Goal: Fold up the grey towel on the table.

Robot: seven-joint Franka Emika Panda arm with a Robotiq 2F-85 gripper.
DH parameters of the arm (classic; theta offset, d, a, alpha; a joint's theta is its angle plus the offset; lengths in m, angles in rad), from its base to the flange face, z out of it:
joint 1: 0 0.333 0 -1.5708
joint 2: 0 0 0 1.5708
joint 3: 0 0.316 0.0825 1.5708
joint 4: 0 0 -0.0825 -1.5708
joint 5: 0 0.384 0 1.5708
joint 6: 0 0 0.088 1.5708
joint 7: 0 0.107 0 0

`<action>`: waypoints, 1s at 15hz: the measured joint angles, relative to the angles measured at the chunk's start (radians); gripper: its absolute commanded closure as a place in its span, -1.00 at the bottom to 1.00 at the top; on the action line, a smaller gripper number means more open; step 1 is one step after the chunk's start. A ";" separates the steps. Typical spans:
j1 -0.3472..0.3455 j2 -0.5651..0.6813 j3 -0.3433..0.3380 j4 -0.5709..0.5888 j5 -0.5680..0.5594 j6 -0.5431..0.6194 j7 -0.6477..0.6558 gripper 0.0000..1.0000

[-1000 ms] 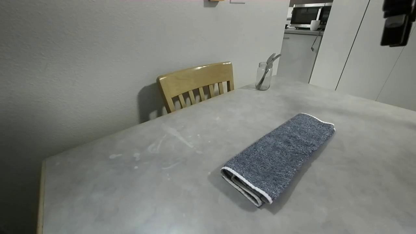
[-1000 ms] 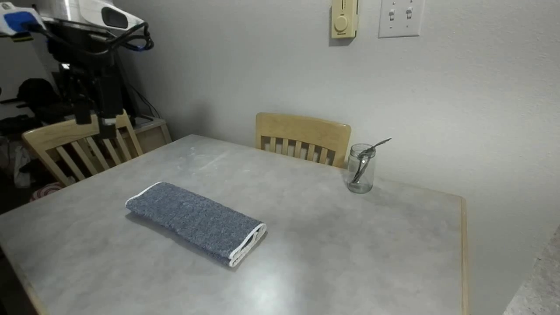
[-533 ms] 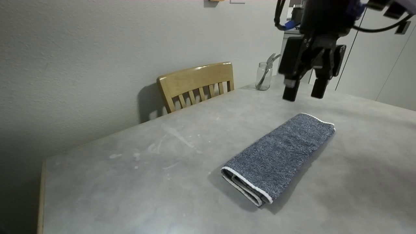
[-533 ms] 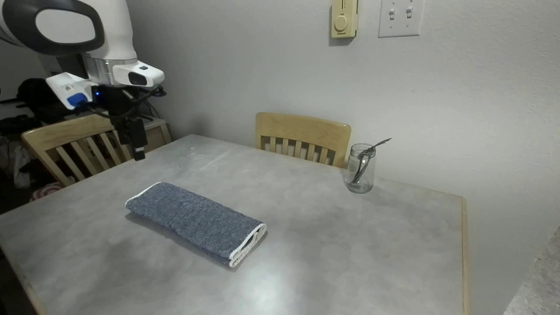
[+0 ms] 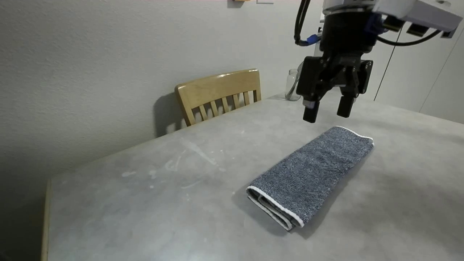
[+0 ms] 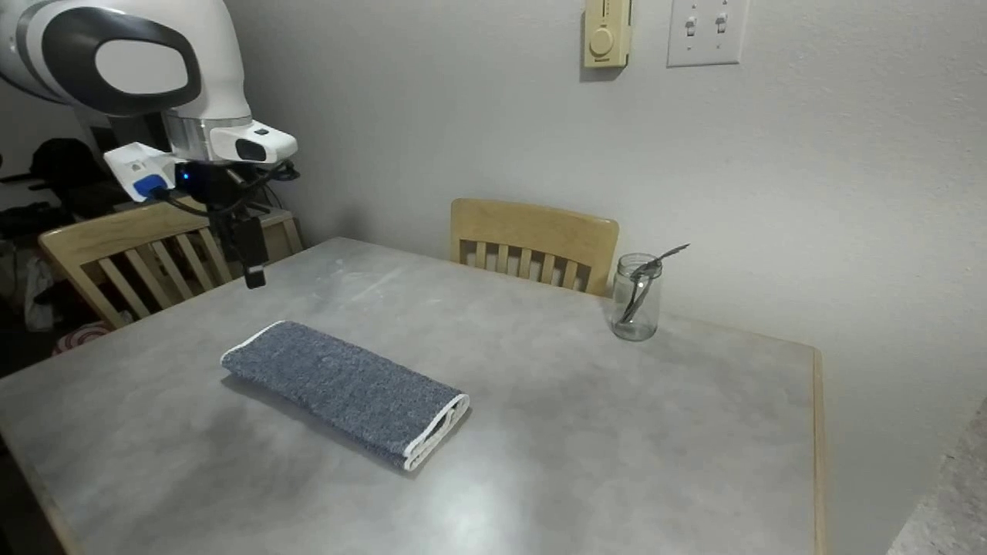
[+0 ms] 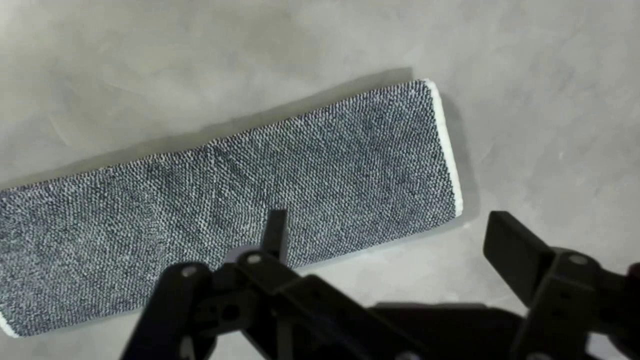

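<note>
The grey towel (image 5: 311,174) lies on the table (image 5: 145,203) as a long folded strip with layered ends and white edge trim. It also shows in an exterior view (image 6: 347,385) and in the wrist view (image 7: 325,180). My gripper (image 5: 328,111) is open and empty, in the air above the table, near one short end of the towel. In an exterior view the gripper (image 6: 254,279) shows nearly side-on. In the wrist view the gripper (image 7: 387,219) has its jaws wide apart; one finger (image 7: 275,232) overlaps the towel, the other (image 7: 515,250) shows beyond its trimmed end.
A glass jar (image 6: 636,308) with utensils stands near the table's wall-side edge; the arm partly hides the jar in an exterior view (image 5: 291,85). A wooden chair (image 6: 532,231) stands at the wall side. Another wooden chair (image 6: 123,239) is behind the arm.
My gripper has swung in over the table, turned, and come lower toward the towel's end. Over the last half second it moved slightly further and down. The towel has not moved.
</note>
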 measured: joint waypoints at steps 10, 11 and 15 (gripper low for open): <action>0.171 0.314 0.005 0.245 -0.423 -0.066 0.368 -1.00; 0.174 0.350 0.005 0.279 -0.422 -0.087 0.334 -1.00; 0.176 0.412 0.005 0.343 -0.422 -0.114 0.290 -1.00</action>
